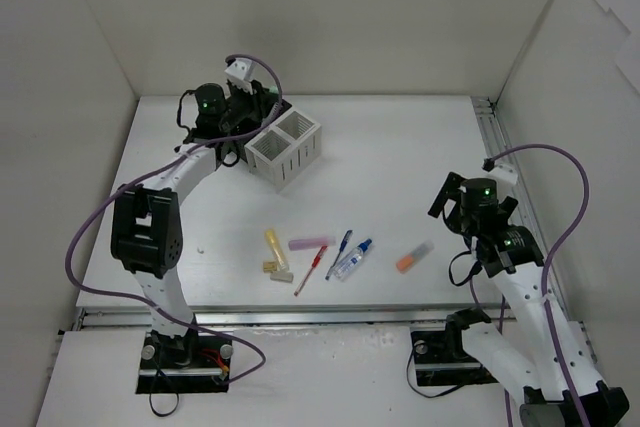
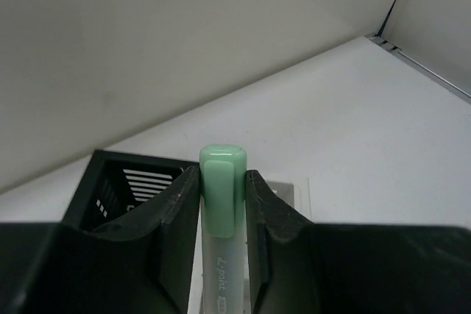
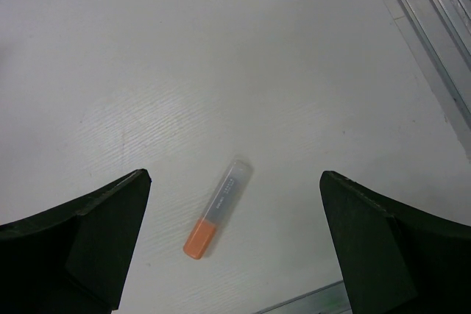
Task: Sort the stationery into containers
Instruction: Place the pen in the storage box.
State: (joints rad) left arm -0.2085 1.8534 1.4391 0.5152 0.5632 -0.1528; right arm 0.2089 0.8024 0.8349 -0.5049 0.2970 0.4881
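1. Near edge of the table (image 1: pixel 200 207): two beige erasers (image 1: pixel 271 267) lie touching, then the red pen (image 1: pixel 311 269), the clear blue-capped bottle (image 1: pixel 352 260) and the orange marker (image 1: pixel 414 257). Any print on these is too small to read.
2. Just behind them: yellow marker (image 1: pixel 275 245), pink marker (image 1: pixel 308 243), blue pen (image 1: pixel 344 242).
3. Right gripper (image 3: pixel 234 176): jaws spread wide and empty, above the orange marker.
4. Far left: left gripper (image 2: pixel 222 182) is clamped on the green-capped marker (image 2: pixel 219 262). The barrel print reads roughly "L-point".
5. The black box (image 2: pixel 110 182) is just behind the clamped marker, with the white box (image 1: pixel 285 147) beside it.

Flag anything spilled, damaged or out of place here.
Nothing stands out. The white box stands upright, the pens and markers lie flat on the table unsorted, and the left gripper holds a green-capped marker by the black box.
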